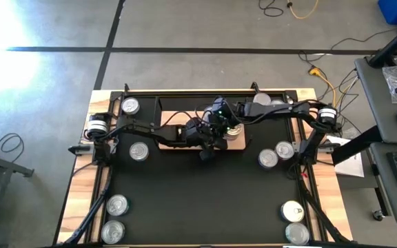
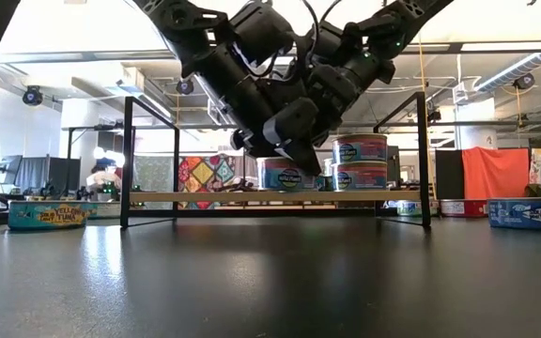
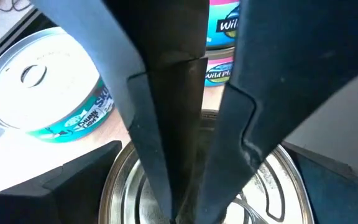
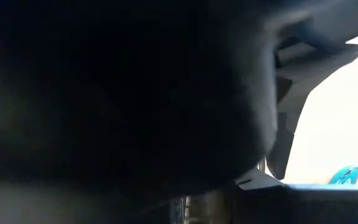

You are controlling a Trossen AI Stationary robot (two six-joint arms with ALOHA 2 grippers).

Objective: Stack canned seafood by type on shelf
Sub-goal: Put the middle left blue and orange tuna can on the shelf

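Note:
The shelf (image 1: 238, 144) is a light-wood board on a black frame, at the back of the black mat, midway between left and right. On the shelf (image 2: 205, 196) a stack of two cans (image 2: 360, 161) stands beside a single can (image 2: 280, 175). Both grippers meet over the board. My left gripper (image 3: 197, 202) is open, slanting down, with one finger on either side of a gold-rimmed can (image 3: 278, 180) that stands on the board. My right gripper (image 3: 182, 208) is shut, and its fingers come down between mine onto that can's lid. A teal can (image 3: 42, 87) stands close by. The right wrist view is almost wholly dark. My right gripper's shut fingers (image 3: 148, 143) slant down from above at the lid (image 3: 129, 186) of the gold-rimmed can. Their tips run off the picture's lower edge, so I cannot tell whether they touch the lid. The can stands upright on the board.
Loose cans lie around the mat: two at the left (image 1: 130, 105) (image 1: 138, 151), two at the near left corner (image 1: 117, 204), two at the right (image 1: 268, 158) and two at the near right corner (image 1: 292, 211). The shelf's black end frames (image 2: 126, 160) rise at either side.

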